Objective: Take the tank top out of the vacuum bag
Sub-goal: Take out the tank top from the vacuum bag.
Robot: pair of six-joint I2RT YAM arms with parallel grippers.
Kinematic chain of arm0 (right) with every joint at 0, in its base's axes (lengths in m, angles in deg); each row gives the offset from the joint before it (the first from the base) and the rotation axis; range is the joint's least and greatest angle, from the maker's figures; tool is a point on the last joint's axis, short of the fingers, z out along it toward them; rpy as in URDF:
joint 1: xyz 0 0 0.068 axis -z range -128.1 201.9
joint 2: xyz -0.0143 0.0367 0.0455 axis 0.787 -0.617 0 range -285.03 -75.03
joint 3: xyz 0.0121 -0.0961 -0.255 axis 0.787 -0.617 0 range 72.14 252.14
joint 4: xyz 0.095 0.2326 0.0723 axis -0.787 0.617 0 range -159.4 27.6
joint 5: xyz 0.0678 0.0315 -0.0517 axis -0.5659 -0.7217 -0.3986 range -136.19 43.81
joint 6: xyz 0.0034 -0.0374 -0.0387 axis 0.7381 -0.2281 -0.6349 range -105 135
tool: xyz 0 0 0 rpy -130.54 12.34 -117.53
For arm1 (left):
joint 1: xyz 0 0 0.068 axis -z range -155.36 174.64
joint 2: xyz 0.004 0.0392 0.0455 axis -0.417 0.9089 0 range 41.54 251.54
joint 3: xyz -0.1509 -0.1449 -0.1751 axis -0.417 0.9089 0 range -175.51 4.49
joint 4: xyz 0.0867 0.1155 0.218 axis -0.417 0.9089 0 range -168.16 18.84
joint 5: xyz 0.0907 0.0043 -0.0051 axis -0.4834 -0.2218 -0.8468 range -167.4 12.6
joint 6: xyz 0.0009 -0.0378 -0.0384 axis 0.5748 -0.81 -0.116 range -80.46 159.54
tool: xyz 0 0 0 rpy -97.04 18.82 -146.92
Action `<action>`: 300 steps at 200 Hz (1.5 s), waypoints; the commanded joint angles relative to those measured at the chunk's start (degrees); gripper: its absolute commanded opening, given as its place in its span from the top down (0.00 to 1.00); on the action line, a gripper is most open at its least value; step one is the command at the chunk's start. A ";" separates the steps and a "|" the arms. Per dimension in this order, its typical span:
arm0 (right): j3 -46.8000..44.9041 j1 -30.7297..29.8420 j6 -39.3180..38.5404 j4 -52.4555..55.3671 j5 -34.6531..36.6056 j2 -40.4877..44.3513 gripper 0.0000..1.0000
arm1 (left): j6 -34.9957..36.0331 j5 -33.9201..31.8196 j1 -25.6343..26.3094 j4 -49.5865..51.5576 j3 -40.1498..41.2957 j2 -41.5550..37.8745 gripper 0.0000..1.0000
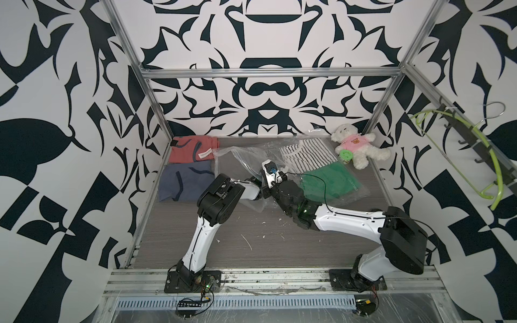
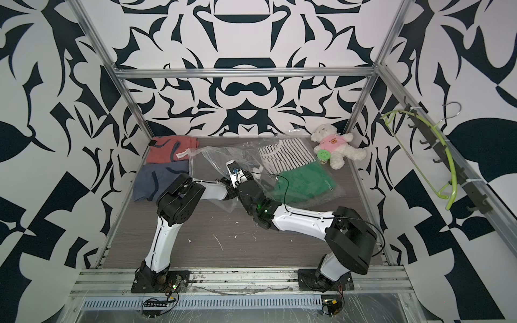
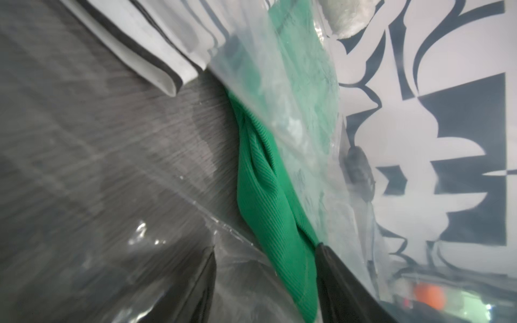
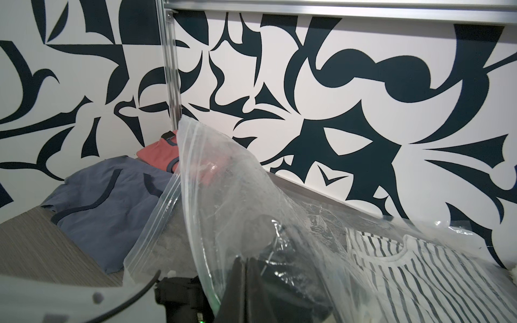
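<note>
Plastic is the whole fight here. The vacuum bag [image 1: 237, 159] sprawls across the middle of the table [image 1: 279, 251]. The tank top [image 1: 327, 181], which I take to be the green one, lies toward its right side under the film, with a fold poking back toward the opening. The left gripper [image 3: 267, 247] is down at that fold with its jaws spread, and the green cloth sits between them, right up against one finger [image 3: 335, 282]. The right gripper [image 4: 245, 263] has its jaws pressed together, and from its wrist view it looks like it's pinching a bit of film and tenting the bag up. If it were me, I'd hold that tent high so the mouth gapes. Then I'd push the left jaws further over the fold so they bite cloth only, and drag low and slow out to the left. Catch film along with the cloth and the whole bag probably just slides with you. Stuff-wise, left to right:
- a folded red shirt [image 1: 190, 151] and a floppy blue shirt [image 1: 181, 181], both soft and matte
- the bag itself, clear, crinkly and shiny, with a zip strip [image 4: 156, 215] along its raised edge
- a black-and-white striped shirt [image 1: 307, 156] flat under the film
- the tank top, finely ribbed and stretchy-looking
- a fluffy white teddy bear [image 1: 354, 145] in the far corner
</note>
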 commanded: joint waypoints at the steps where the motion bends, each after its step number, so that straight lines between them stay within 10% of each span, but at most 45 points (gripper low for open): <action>1: 3.12 -0.89 0.21 -5.67 -1.70 -0.68 1.00 | 1.11 1.49 1.78 4.19 -2.11 3.61 0.38; 180: 3.61 -1.71 -1.12 -7.39 -0.56 -4.11 1.00 | -4.13 4.17 4.79 2.81 -8.67 8.90 0.46; 300: -3.21 -2.35 1.37 -5.43 0.31 -2.80 1.00 | -5.03 1.60 4.62 1.83 -7.90 8.51 0.93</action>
